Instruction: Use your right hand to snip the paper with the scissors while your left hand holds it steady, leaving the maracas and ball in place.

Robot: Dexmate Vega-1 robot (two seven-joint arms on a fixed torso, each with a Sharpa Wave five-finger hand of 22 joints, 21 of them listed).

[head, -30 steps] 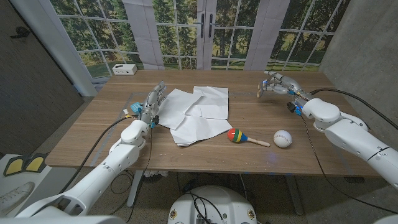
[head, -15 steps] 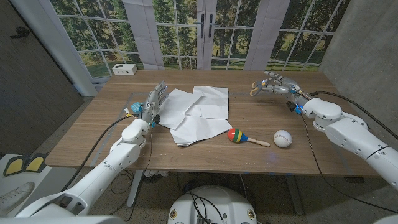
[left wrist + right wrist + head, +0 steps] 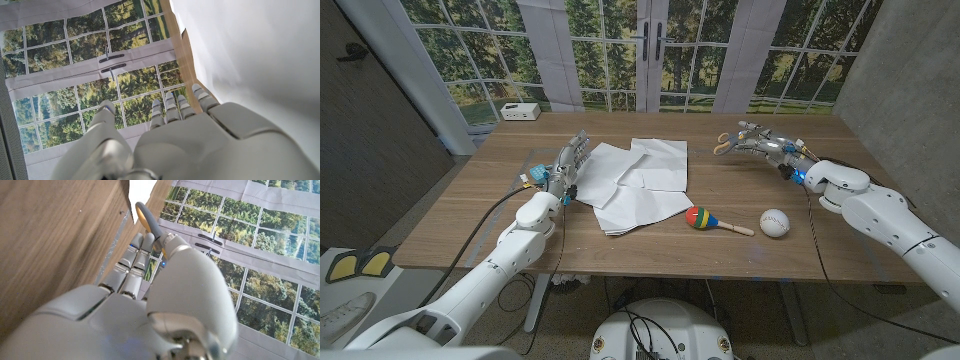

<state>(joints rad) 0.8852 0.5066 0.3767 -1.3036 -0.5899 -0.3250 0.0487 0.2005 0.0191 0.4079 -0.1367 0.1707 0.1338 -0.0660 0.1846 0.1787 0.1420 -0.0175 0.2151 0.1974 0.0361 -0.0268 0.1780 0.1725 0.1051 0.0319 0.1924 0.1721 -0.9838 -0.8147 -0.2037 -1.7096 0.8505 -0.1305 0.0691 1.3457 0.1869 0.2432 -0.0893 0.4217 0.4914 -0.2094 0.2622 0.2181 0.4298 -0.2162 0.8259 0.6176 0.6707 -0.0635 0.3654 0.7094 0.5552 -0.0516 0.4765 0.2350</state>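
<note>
The right hand [image 3: 761, 140] held the scissors [image 3: 724, 142] with their orange handle sticking out past the fingertips, raised near the tabletop's far right edge. The left hand [image 3: 567, 163] rested with fingers extended at the left edge of the paper [image 3: 638, 180], mid-tabletop. The maraca [image 3: 707, 220] and ball [image 3: 774, 223] lay near the front edge of the table [image 3: 460, 215].

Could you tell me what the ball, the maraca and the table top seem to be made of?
The ball looks like white leather or vinyl: matte, with faint seam lines like a baseball's. The maraca seems painted wood or plastic: a glossy head in red, yellow, green and blue bands on a plain pale handle. The table looks like wood or wood veneer, brown with visible grain and a low sheen.
</note>
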